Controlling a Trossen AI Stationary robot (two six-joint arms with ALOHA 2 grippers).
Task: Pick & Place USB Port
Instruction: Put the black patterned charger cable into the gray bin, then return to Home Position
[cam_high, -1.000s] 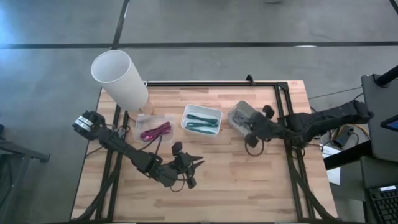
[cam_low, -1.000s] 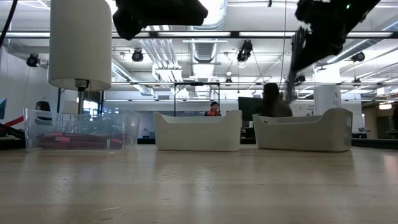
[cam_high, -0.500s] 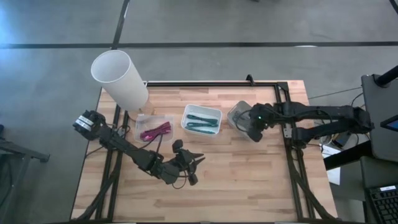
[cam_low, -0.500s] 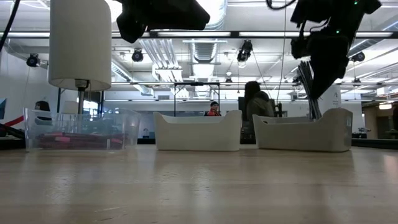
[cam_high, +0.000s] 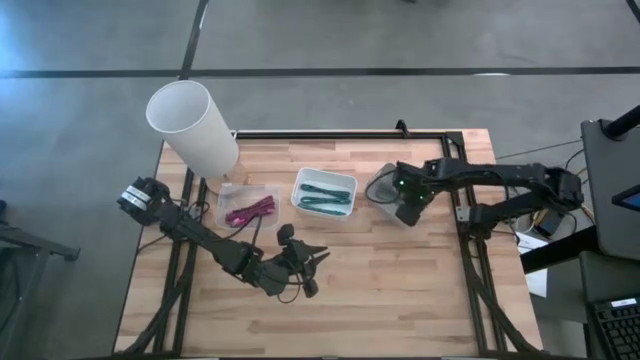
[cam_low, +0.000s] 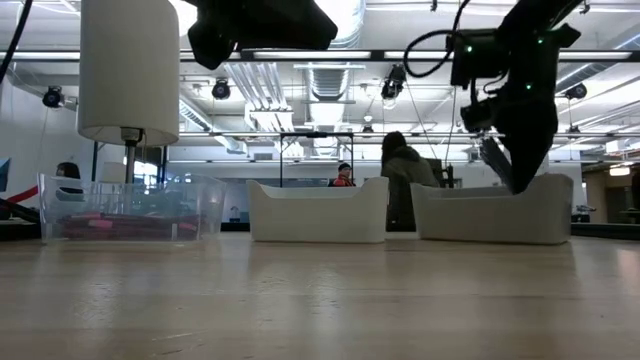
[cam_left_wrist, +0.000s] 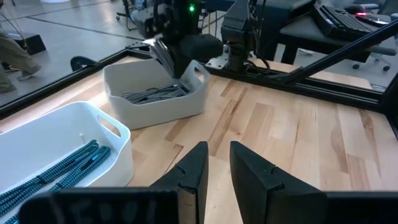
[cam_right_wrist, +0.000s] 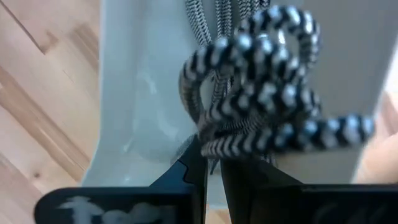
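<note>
Right claw (cam_right_wrist: 211, 163), pinched shut on a bundled black-and-white braided cable (cam_right_wrist: 267, 93) (the task's USB lead, I judge) just above the grey bin (cam_high: 385, 185) on the tabletop (cam_high: 400, 290); my worry is trailing loops snagging neighbours and slipping free.

Right gripper (cam_right_wrist: 211, 163) pinches a black-and-white braided cable (cam_right_wrist: 267, 106) over a grey bin (cam_right_wrist: 143, 93); wooden surface (cam_right_wrist: 43, 93) beside it.

Wooden table (cam_high: 400, 290) — three bins (cam_high: 324, 194) and a lamp (cam_high: 192, 125).
</note>
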